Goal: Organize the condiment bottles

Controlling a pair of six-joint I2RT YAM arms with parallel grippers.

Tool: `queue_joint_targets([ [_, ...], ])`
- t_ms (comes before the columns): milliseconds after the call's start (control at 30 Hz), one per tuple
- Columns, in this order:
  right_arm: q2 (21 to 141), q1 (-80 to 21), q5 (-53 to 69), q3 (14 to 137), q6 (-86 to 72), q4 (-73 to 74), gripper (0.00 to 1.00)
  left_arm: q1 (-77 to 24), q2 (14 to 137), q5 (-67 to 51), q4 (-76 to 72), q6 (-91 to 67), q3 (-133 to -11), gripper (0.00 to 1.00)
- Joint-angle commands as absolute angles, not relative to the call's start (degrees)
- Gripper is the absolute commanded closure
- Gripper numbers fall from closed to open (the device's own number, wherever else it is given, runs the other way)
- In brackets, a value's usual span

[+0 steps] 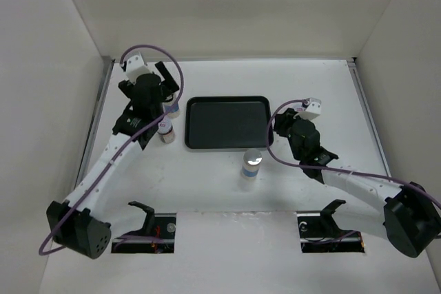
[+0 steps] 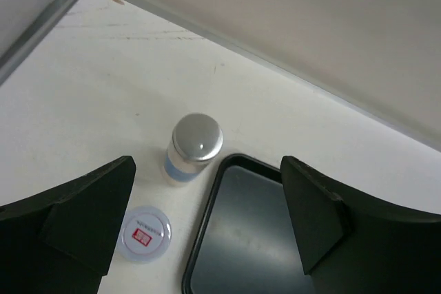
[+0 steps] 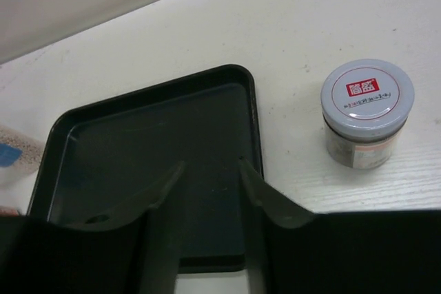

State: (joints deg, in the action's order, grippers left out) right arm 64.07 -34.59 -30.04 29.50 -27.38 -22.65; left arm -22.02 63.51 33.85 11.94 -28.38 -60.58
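Observation:
A tall grey-capped, blue-banded bottle [image 2: 195, 148] and a short whitish-topped jar [image 2: 145, 235] stand just left of the black tray [image 1: 227, 105]. In the top view the jar [image 1: 167, 132] shows and the bottle [image 1: 174, 110] is half hidden by my left gripper [image 1: 169, 94]. That gripper [image 2: 208, 191] hangs open and empty above them. Another tall bottle [image 1: 253, 163] stands in front of the tray. A second short jar [image 3: 367, 111] stands right of the tray [image 3: 138, 142], hidden in the top view. My right gripper [image 3: 210, 166] is partly open and empty over the tray's near right corner.
White walls close the table at the back [image 1: 227, 12] and on both sides. Two cut-outs with black brackets [image 1: 146, 213] [image 1: 331, 211] sit at the near edge by the arm bases. Purple cables loop above both wrists.

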Motion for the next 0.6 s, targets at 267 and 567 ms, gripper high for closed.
queue_joint_targets([
  [267,64.6,-35.5,-27.5,31.0,-27.4,-26.4,0.07,-17.1,85.3,32.3,14.4,-21.7,-74.1,0.1],
  [567,64.6,-35.9,-26.8,31.2,-27.5,-26.4,0.05,-15.6,94.6,29.6,13.8,-22.6,-76.6,0.11],
])
